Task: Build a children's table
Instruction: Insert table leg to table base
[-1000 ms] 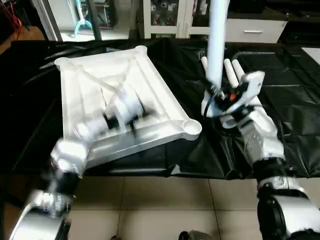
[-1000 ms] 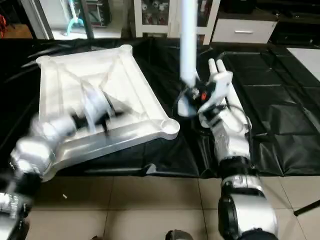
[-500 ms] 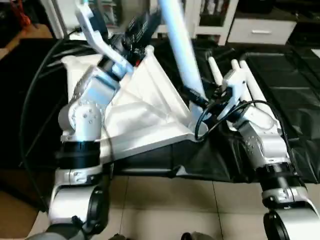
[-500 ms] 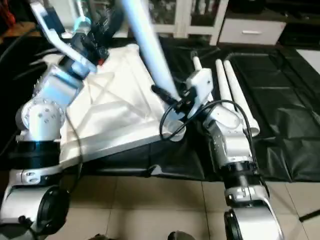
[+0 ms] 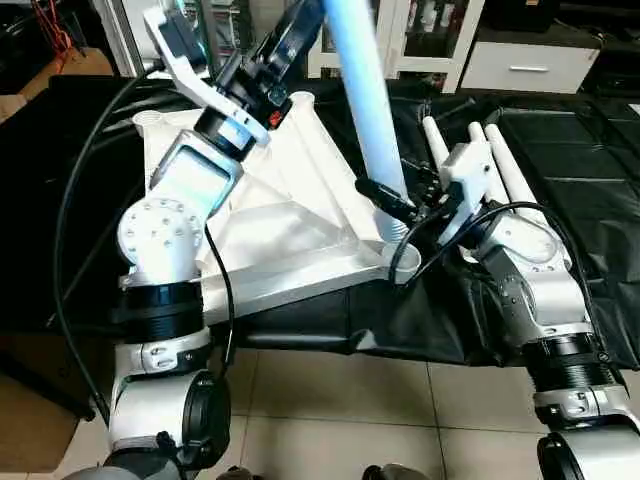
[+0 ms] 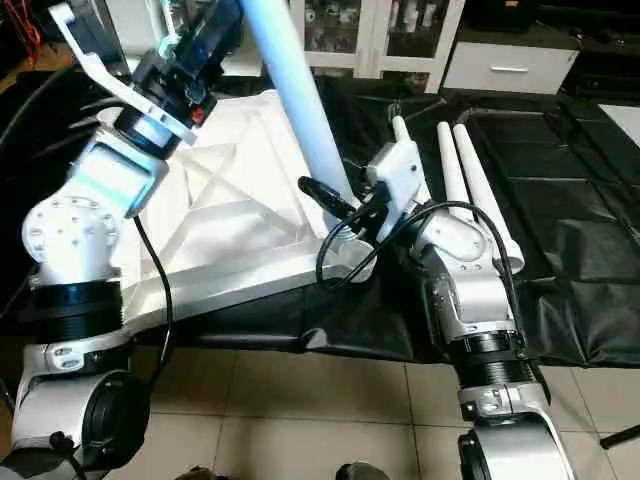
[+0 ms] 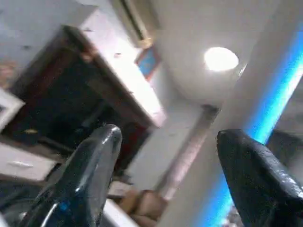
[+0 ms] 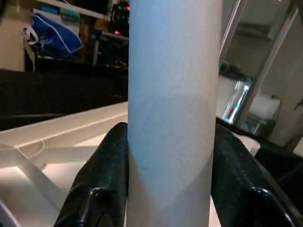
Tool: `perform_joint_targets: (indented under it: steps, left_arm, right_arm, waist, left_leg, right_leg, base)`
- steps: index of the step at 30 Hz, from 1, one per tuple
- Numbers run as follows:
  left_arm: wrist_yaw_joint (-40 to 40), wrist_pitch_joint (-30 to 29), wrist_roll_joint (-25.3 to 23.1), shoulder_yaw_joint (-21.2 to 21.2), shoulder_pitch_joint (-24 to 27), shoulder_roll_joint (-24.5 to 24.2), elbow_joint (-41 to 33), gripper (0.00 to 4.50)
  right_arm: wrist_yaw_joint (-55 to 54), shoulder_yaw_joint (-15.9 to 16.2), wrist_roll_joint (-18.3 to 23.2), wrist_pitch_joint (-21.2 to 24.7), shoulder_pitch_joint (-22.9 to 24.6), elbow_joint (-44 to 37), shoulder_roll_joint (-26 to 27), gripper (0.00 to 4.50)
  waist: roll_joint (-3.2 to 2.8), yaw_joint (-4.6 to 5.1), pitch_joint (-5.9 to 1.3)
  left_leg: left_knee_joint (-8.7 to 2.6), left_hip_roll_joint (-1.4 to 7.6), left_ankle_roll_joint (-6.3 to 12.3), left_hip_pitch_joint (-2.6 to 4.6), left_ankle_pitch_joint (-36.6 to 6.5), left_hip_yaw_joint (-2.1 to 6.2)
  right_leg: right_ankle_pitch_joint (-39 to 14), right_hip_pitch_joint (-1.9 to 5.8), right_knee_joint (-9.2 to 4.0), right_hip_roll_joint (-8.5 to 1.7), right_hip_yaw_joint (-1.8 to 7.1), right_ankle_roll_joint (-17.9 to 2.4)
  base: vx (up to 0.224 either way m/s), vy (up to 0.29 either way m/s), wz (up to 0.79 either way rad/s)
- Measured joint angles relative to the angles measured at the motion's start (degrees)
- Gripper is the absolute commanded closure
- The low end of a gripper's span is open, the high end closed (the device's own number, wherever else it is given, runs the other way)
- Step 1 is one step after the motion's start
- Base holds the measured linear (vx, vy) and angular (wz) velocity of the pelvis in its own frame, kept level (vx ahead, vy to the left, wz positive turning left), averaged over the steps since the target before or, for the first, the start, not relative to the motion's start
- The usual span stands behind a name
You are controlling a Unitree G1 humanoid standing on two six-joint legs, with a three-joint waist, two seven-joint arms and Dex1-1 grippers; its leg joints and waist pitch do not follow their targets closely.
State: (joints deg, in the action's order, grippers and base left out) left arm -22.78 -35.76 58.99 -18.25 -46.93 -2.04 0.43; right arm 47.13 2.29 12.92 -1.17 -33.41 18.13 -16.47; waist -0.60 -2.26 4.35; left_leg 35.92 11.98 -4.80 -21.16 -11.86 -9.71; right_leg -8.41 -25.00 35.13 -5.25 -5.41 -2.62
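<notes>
The white tabletop point(image 5: 290, 225) lies underside up on the black-covered bench, its X ribs showing. One white leg point(image 5: 365, 100) stands in the near right corner socket point(image 5: 408, 262) and leans back to the left. My right gripper point(image 5: 393, 207) is shut on that leg just above the socket, and the black fingers point(image 8: 102, 184) press on both sides of the tube. My left gripper point(image 5: 298, 28) is raised high beside the leg's upper part. Its fingers point(image 7: 90, 175) stand wide apart, with the leg running past one of them. Three more legs point(image 6: 465, 175) lie on the bench to the right.
A black sheet point(image 5: 570, 170) covers the bench, whose front edge runs just below the tabletop. Tiled floor point(image 5: 330, 420) lies in front. White cabinets point(image 5: 520, 60) stand behind. Black cables point(image 5: 75, 230) loop off my left arm and around my right wrist.
My left arm has swung up from the tabletop to the top of the leg and its fingers have spread apart. My right gripper has carried the leg's foot to the corner socket.
</notes>
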Motion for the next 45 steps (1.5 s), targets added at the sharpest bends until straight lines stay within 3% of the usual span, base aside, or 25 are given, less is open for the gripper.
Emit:
perform_joint_targets:
  steps: [3, 4, 8, 10, 15, 19, 21, 25, 26, 29, 30, 35, 37, 41, 42, 45]
  left_arm:
    - [-0.12, -2.27, 3.29, 0.12, 0.10, -0.04, -2.31, 0.94]
    - [-0.16, -2.76, 3.90, 0.04, 0.29, -0.13, -2.47, 0.66]
    - [-0.67, -4.15, 4.27, 0.11, 1.64, -0.61, -3.39, 0.54]
    - [-0.73, -4.23, 4.18, 0.14, 1.69, -0.64, -3.39, 0.24]
    - [-2.03, -2.17, -2.34, 3.23, 1.70, -2.98, -3.50, 0.00]
    - [-1.96, -0.46, -4.87, 4.97, 1.70, -3.73, -3.50, 0.00]
    - [-2.02, 0.92, -7.28, 5.87, 1.70, -4.35, -3.49, 0.33]
    - [-1.96, 2.54, -10.13, 6.84, 1.69, -4.36, -3.29, 0.39]
    - [-1.92, 3.01, -10.56, 6.90, 1.69, -4.37, -2.96, 0.69]
    - [-1.80, 4.06, -12.19, 7.01, 1.69, -4.99, -1.59, 0.76]
    - [-1.76, 4.33, -12.60, 7.00, 1.69, -5.13, -1.43, 1.01]
    - [-0.97, 5.56, -13.87, 6.94, 1.69, -5.08, -1.16, 1.20]
    - [-0.88, 5.77, -14.12, 6.95, 1.69, -5.06, -1.14, 1.61]
    - [-0.91, 6.30, -14.81, 6.98, 1.69, -5.05, -1.08, 1.66]
    - [-0.92, 6.34, -14.87, 7.00, 1.69, -5.05, -1.07, 2.02]
    - [-0.95, 6.47, -14.92, 7.02, 1.69, -5.06, -0.95, 2.06]
  right_arm:
    - [-0.53, 0.84, -1.24, 0.63, -0.01, -0.02, 0.01, 2.65]
    - [-0.55, 0.85, -1.30, 0.58, -0.01, -0.03, 0.01, 2.65]
    - [-1.16, 0.58, -1.28, 0.54, -0.03, -0.04, 0.86, 2.65]
    - [-1.43, 0.54, -1.26, 0.54, -0.04, -0.04, 1.17, 2.65]
    - [-0.27, 2.48, -2.42, 1.23, -0.02, -0.66, -1.08, 2.66]
    - [-0.47, 3.60, -4.35, 1.71, 0.01, -1.60, -1.74, 2.66]
    - [-1.06, 3.71, -5.26, 1.72, 0.01, -1.59, -1.80, 2.66]
    - [-2.03, 3.77, -5.95, 1.69, 0.00, -1.59, -1.85, 2.66]
    - [-2.49, 3.82, -6.30, 1.68, -0.01, -1.57, -1.86, 2.66]
    - [-3.27, 3.82, -6.91, 1.68, -0.02, -1.24, -2.05, 2.66]
    - [-3.50, 3.82, -7.07, 1.68, -0.02, -1.08, -2.08, 2.66]
    - [-4.58, 3.82, -8.19, 1.61, -0.03, -0.99, -2.09, 2.66]
    - [-4.83, 3.82, -8.35, 1.60, -0.04, -0.99, -2.09, 2.66]
    - [-4.98, 3.84, -8.48, 1.40, -0.06, -0.99, -2.09, 2.66]
    - [-5.06, 3.85, -8.60, 1.26, -0.06, -0.98, -2.11, 2.66]
    - [-5.20, 3.87, -8.84, 0.93, -0.06, -0.98, -2.12, 2.66]
  waist:
    - [0.00, 0.05, 0.00]
    - [0.00, 0.05, 0.00]
    - [0.00, 0.07, 0.00]
    - [0.00, 0.11, 0.00]
    - [0.00, 0.10, 0.00]
    - [0.00, 0.15, 0.00]
    - [0.00, 0.17, 0.00]
    - [0.00, 0.20, 0.00]
    - [0.00, 0.19, 0.00]
    - [0.00, 0.19, 0.00]
    - [0.00, 0.18, 0.00]
    - [-0.01, 0.18, 0.00]
    - [-0.01, 0.17, 0.00]
    - [-0.01, 0.17, 0.00]
    - [-0.01, 0.17, 0.00]
    - [-0.01, 0.17, 0.00]
  left_leg:
    - [0.00, 0.00, -0.01, 0.00, 0.01, -0.01]
    - [0.00, 0.00, -0.01, 0.00, 0.01, -0.01]
    - [0.06, 0.00, -0.03, 0.01, 0.02, 0.00]
    - [0.11, 0.00, -0.04, 0.01, 0.02, 0.01]
    - [0.19, 0.00, -0.03, 0.01, 0.03, 0.03]
    - [0.22, 0.00, -0.03, -0.01, 0.03, 0.04]
    - [0.22, 0.00, -0.04, 0.00, 0.03, 0.03]
    - [0.23, 0.00, -0.04, 0.00, 0.02, 0.03]
    - [0.25, 0.00, -0.04, 0.00, 0.02, 0.04]
    - [0.27, 0.00, -0.05, 0.00, 0.02, 0.04]
    - [0.27, 0.00, -0.05, 0.00, 0.02, 0.04]
    - [0.29, 0.00, -0.04, 0.00, 0.03, 0.04]
    - [0.29, 0.00, -0.04, 0.00, 0.03, 0.04]
    - [0.30, 0.00, -0.04, 0.00, 0.02, 0.04]
    - [0.31, 0.00, -0.04, 0.01, 0.02, 0.04]
    - [0.31, 0.00, -0.05, 0.01, 0.02, 0.04]
  right_leg:
    - [0.00, 0.03, 0.03, 0.01, 0.00, 0.00]
    - [0.00, 0.07, 0.03, 0.01, 0.00, 0.01]
    - [0.04, 0.08, 0.03, 0.01, 0.01, 0.07]
    - [0.14, 0.08, 0.01, 0.00, 0.02, 0.23]
    - [0.18, 0.08, 0.01, -0.01, 0.02, 0.29]
    - [0.18, 0.08, 0.02, -0.01, 0.04, 0.29]
    - [0.18, 0.08, 0.03, 0.00, 0.04, 0.30]
    - [0.19, 0.08, 0.04, -0.01, 0.05, 0.30]
    - [0.19, 0.08, 0.05, -0.01, 0.05, 0.30]
    - [0.21, 0.08, 0.07, 0.00, 0.05, 0.32]
    - [0.22, 0.08, 0.07, 0.00, 0.05, 0.34]
    - [0.22, 0.08, 0.08, -0.01, 0.06, 0.34]
    - [0.23, 0.08, 0.09, -0.01, 0.06, 0.34]
    - [0.23, 0.08, 0.10, -0.01, 0.06, 0.33]
    - [0.23, 0.08, 0.10, -0.01, 0.06, 0.33]
    - [0.24, 0.08, 0.11, -0.01, 0.07, 0.32]
  base:
    - [0.000, 0.000, 0.00]
    - [0.000, 0.000, 0.00]
    - [0.000, 0.000, 0.00]
    - [0.000, 0.000, 0.00]
    - [0.000, 0.000, 0.00]
    - [0.000, 0.000, 0.00]
    - [0.000, 0.000, 0.00]
    - [0.000, 0.000, 0.00]
    - [0.000, 0.000, 0.00]
    - [0.000, 0.000, 0.00]
    - [0.000, 0.000, 0.00]
    - [0.000, 0.000, 0.00]
    - [0.000, 0.000, 0.00]
    - [0.000, 0.000, 0.00]
    - [0.000, 0.000, 0.00]
    - [0.000, 0.000, 0.00]
